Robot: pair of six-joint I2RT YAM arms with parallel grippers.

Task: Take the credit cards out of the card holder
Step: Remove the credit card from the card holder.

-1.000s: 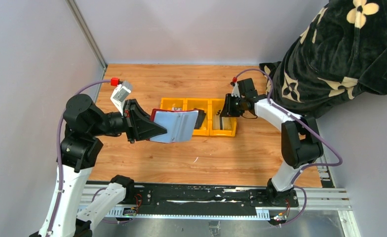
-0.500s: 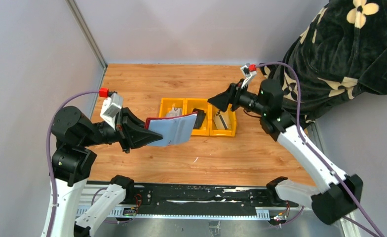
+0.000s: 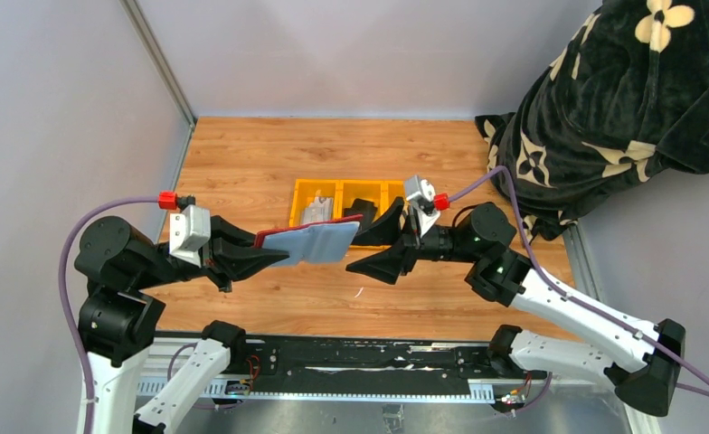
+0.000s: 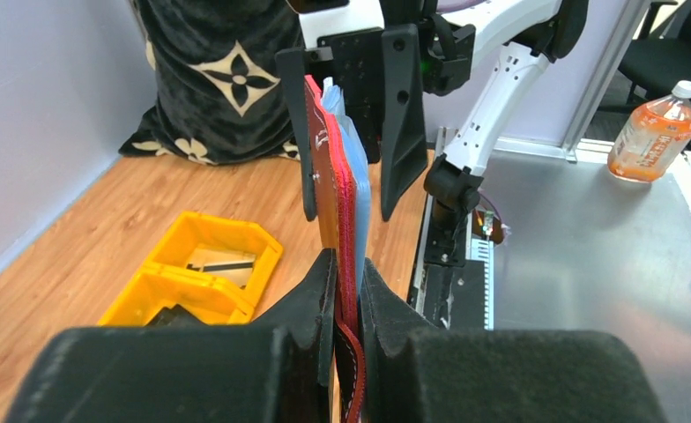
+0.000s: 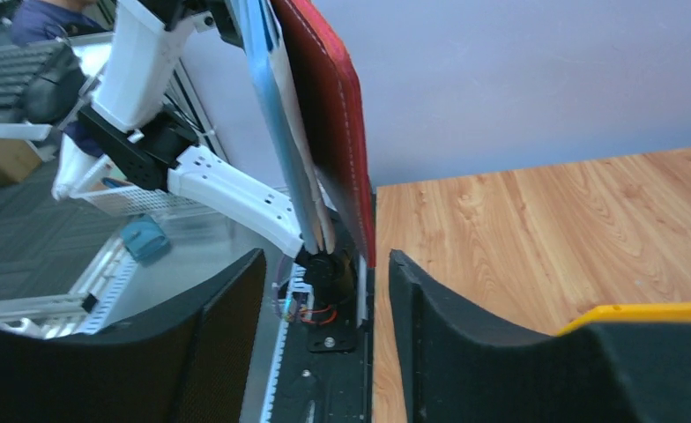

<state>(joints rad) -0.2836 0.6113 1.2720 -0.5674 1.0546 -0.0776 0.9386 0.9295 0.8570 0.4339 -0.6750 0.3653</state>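
The card holder [image 3: 310, 242] is suspended above the wooden table [image 3: 242, 154], just in front of the yellow tray [image 3: 304, 186]. Its maroon cover faces the tray and its blue-grey sleeves face the arm bases. The left gripper [image 3: 274, 258] is clamped on the holder's left end. The right gripper [image 3: 354, 256] has its jaws apart, one on each side of the free right end. A silvery-grey card [image 3: 316, 214] lies in the tray's left compartment.
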